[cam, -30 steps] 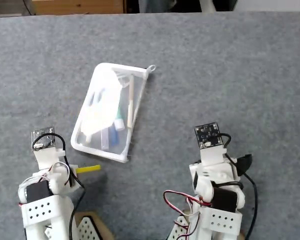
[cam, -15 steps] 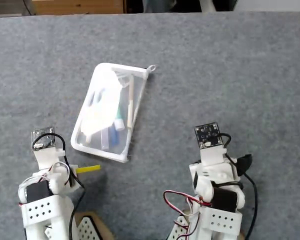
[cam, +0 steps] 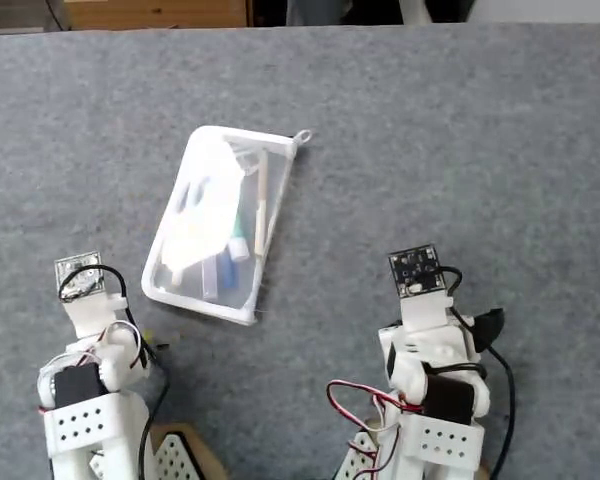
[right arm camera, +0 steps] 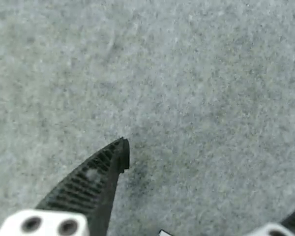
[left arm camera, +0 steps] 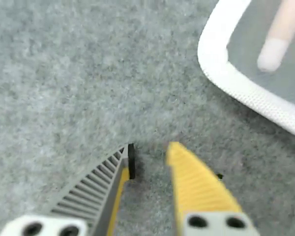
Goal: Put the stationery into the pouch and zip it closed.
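The clear pouch [cam: 193, 301] lies flat on the grey desk [cam: 460, 130], toward 10 o'clock from the middle of the high view, with its long sides running from 1 o'clock down to 7 o'clock. The stationery sits inside it: a pen with a green part [cam: 241, 225], a blue piece [cam: 212, 272] and a pale stick [cam: 261, 205] show through the wall, along with some whitish items that are too blurred to name. No loose stationery shows on the desk around it.

The zip pull [cam: 302, 137] rests at the pouch's 1 o'clock corner, at the end of an edge. That suits a zip drawn fully across, though the teeth are too fine to confirm it. By that reading, the loading is done and the closing looks finished or nearly so. What may remain is a check that the zip is fully home.

The left arm [cam: 85, 380] sits at 7 o'clock, just short of the pouch's near corner. The left gripper [left arm camera: 148, 157] has its grey and yellow fingers only narrowly parted, with bare desk between them and nothing held.

The right arm [cam: 425, 370] sits at 5 o'clock, well apart from the pouch. The right gripper [right arm camera: 211, 177] has its fingers spread wide over bare desk and is empty.
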You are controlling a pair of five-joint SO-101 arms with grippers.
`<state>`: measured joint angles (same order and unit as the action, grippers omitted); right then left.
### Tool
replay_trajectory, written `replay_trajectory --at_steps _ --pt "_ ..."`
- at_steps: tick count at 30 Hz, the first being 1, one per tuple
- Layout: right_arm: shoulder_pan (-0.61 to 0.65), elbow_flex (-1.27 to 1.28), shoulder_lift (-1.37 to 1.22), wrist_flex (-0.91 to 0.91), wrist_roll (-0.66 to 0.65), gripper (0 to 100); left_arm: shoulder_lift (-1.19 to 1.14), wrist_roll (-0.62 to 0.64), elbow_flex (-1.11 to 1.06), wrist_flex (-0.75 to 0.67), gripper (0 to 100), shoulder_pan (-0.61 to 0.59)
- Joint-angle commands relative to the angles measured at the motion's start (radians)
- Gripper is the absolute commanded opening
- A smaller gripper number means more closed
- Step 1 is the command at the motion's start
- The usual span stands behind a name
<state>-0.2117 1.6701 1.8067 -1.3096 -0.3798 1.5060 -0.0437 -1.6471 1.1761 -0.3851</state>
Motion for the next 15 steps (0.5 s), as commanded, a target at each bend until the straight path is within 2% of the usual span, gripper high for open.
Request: replay_trajectory --at_steps 1,3,15 --pt "-0.003 0.015 0.062 0.015 0.008 52.8 -0.003 0.014 0.004 -0.021 6 0.008" --pt "-0.003 0.015 0.062 0.015 0.005 52.8 -0.003 0.014 0.004 -0.021 3 0.008" --pt "0.117 0.015 0.061 0.017 0.002 52.8 -0.003 0.014 0.004 -0.021 3 0.007"
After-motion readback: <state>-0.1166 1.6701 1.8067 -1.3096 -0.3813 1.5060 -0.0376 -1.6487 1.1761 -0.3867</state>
